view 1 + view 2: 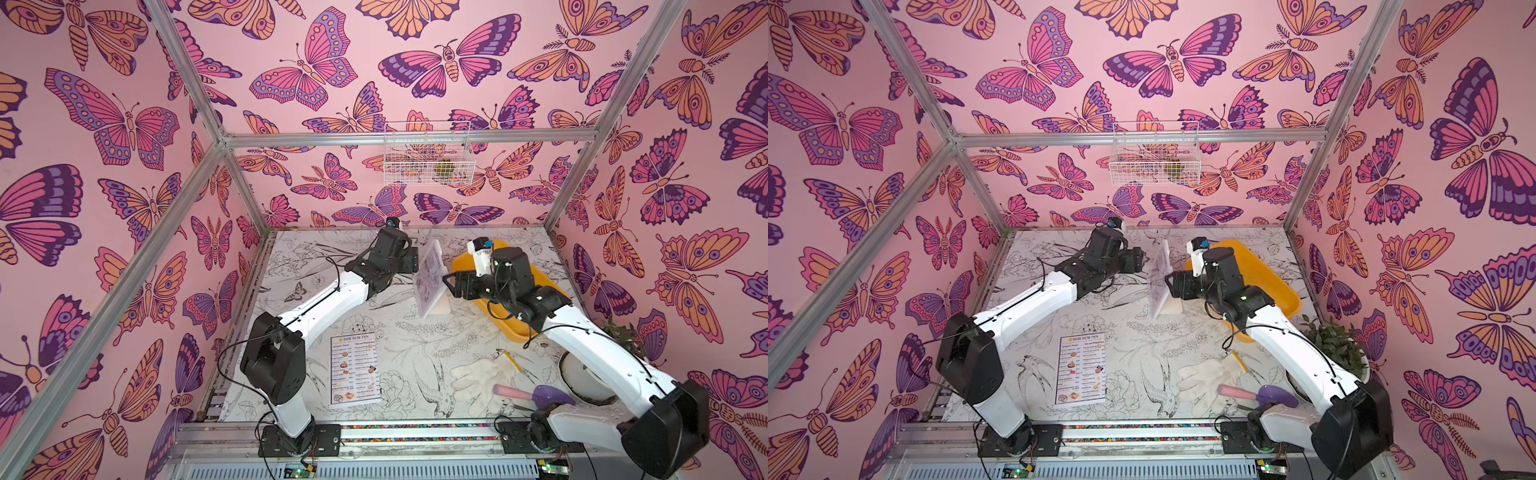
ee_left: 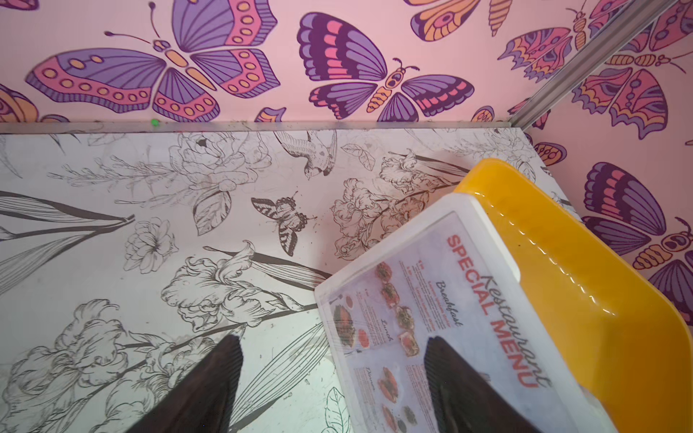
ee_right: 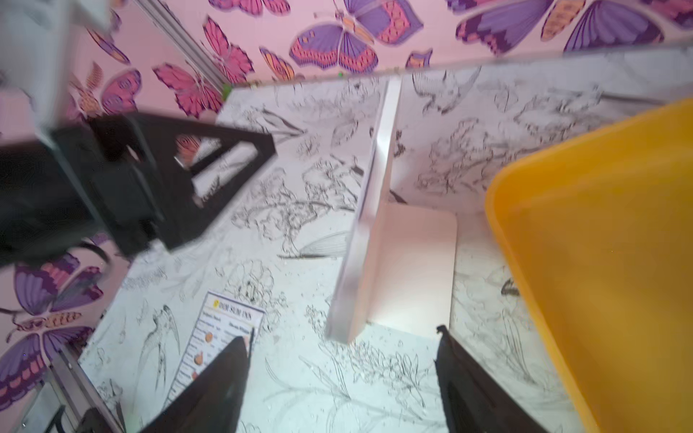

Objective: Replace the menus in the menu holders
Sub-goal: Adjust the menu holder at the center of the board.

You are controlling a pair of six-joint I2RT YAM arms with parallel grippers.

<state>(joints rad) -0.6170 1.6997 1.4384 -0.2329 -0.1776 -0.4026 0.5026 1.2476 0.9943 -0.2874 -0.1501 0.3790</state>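
A: Logging progress: seeing SPECIAL MENU (image 2: pixel 450 300) sitting inside upright menu holder (image 1: pixel 428 276), far side of worktop (image 1: pixel 415 345); DIM SUM INN (image 1: pixel 355 368) lying flat, well apart.
B: Noting left gripper (image 2: pixel 332 339) and right gripper (image 3: pixel 343 335) both gaping, holding nothing, flanking holder. Possibly finishing; judging swap direction unclear.

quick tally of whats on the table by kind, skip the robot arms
menu holder: 1
menus: 2 (DIM SUM INN menu lying flat, SPECIAL MENU inside the holder)
yellow tray: 1
white glove: 1
purple scoop: 1
yellow pencil: 1
potted plant: 1
total: 8
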